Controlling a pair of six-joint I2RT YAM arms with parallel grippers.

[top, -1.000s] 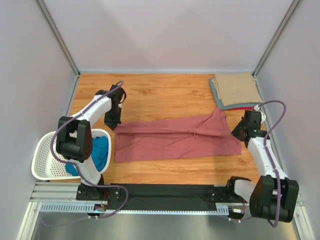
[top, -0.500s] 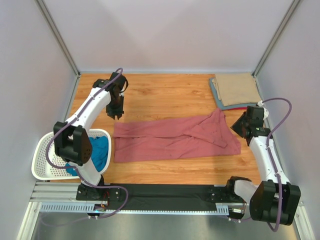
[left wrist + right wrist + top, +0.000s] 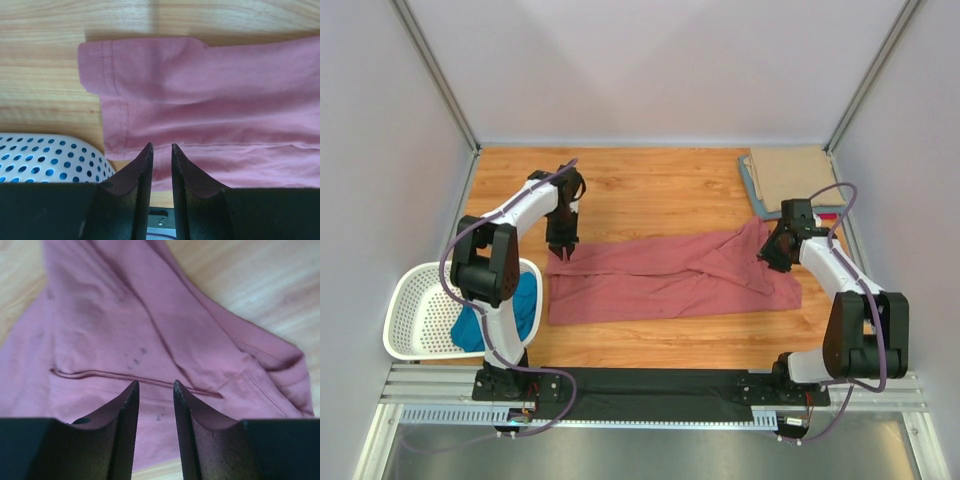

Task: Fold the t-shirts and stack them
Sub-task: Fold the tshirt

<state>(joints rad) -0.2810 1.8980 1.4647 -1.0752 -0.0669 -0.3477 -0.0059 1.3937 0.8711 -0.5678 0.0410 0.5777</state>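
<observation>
The dusty rose-red t-shirt (image 3: 670, 280) lies folded lengthwise in a long band across the wooden table (image 3: 650, 190). My left gripper (image 3: 563, 247) hovers over its back left corner, jaws slightly apart and empty; the left wrist view shows the shirt's sleeve and hem (image 3: 200, 100) below the gripper (image 3: 161, 145). My right gripper (image 3: 775, 250) is over the shirt's right end, open and empty; the right wrist view shows wrinkled cloth (image 3: 125, 315) under the gripper (image 3: 156, 382). A teal blue shirt (image 3: 525, 305) lies in the basket.
A white perforated basket (image 3: 420, 320) stands at the near left, its rim also in the left wrist view (image 3: 50, 160). A folded stack (image 3: 790, 178), tan on top of grey-blue with a red edge below, sits at the back right corner. Walls enclose the table.
My left gripper lifted back off the shirt's corner, then came down over it again. My right arm shifted slightly left over the shirt's right end.
</observation>
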